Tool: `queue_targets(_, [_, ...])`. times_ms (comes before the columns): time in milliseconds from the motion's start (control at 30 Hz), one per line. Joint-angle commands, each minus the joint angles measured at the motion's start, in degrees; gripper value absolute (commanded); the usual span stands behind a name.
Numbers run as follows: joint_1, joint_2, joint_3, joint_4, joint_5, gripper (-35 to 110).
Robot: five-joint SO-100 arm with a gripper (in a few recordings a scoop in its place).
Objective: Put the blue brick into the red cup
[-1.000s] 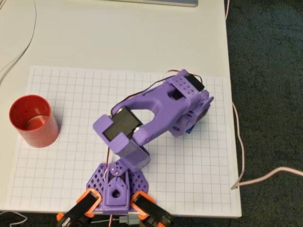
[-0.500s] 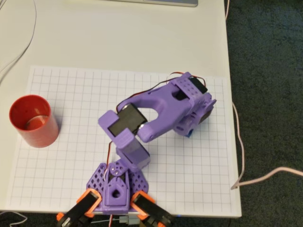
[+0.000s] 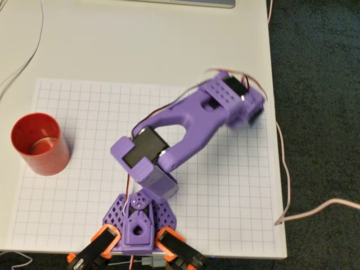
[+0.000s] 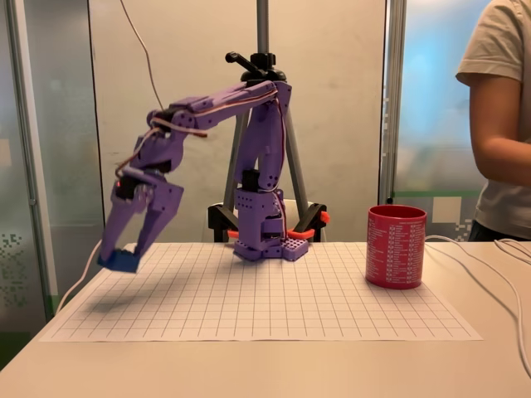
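— What was in the red cup [image 4: 396,246] when you stood there?

— Nothing I could make out. In the overhead view the red cup [image 3: 39,143] stood upright at the left edge of the grid sheet [image 3: 79,185], its glossy bottom bare. In the fixed view it sat at the right, well apart from the arm.

— And the blue brick?

— The blue brick [image 4: 121,260] was pinched between the fingertips of the gripper [image 4: 124,254], lifted clear of the paper over the sheet's far-left side in the fixed view. The purple arm [image 4: 249,141] reached out from its base [image 4: 267,240], which was clamped at the table [image 3: 140,39] edge.

— The room behind?

— White cables [image 3: 287,169] trailed over the table. Behind the arm stood a tripod [image 4: 262,50] against pale panels, and a person [image 4: 502,124] in a light shirt stood at the right edge.
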Motion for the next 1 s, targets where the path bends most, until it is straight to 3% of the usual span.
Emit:
queue_targets(0, [-11.6, 7.56, -10.72, 3.6, 3.08, 0])
queue_targets(333, [-49.04, 19.78, -18.19, 18.46, 5.71, 0])
queue_targets(600, [-83.94, 22.59, -18.02, 33.05, 21.8, 0])
queue_targets(967, [-97.73, 23.2, -10.55, 40.34, 32.08, 0])
